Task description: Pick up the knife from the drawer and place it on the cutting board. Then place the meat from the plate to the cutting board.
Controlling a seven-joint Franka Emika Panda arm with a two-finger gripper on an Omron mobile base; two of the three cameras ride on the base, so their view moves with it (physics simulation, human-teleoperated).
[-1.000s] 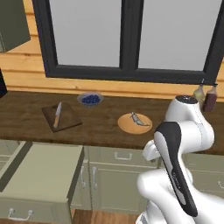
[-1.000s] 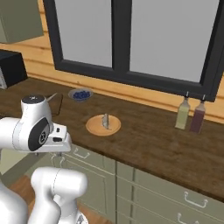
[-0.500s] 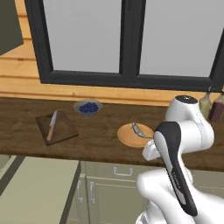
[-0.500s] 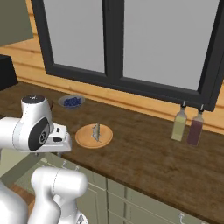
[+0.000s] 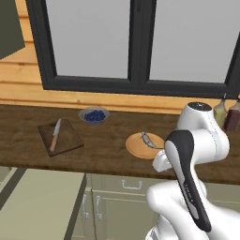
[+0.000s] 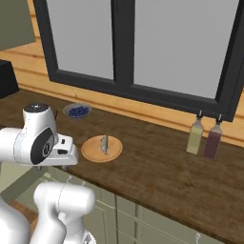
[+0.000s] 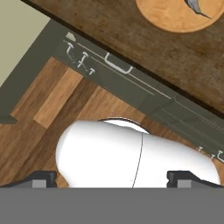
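Note:
The knife (image 5: 55, 135) lies on the dark-brown cutting board (image 5: 68, 138) at the left of the counter. To the board's right sits the round tan plate (image 5: 138, 148) (image 6: 93, 151) (image 7: 175, 22) with the grey meat (image 5: 150, 140) (image 6: 105, 143) (image 7: 199, 6) on it. The pale olive drawer (image 5: 37, 204) (image 7: 17, 39) stands pulled out at the lower left. My gripper (image 7: 111, 181) is open and empty. It hangs in front of the cabinet fronts, short of the plate, with its fingertips (image 7: 41, 178) wide apart.
A small grey bowl of blue berries (image 5: 93, 115) (image 6: 77, 111) stands behind the board and plate. Two bottles (image 6: 204, 138) (image 5: 227, 115) stand at the counter's right, under the dark-framed window. Cabinet fronts with handles (image 7: 118, 65) run below the counter edge.
The base has driven right and closer to the counter, so the whole scene slid left and grew. The arm keeps its pose and the gripper stays open.

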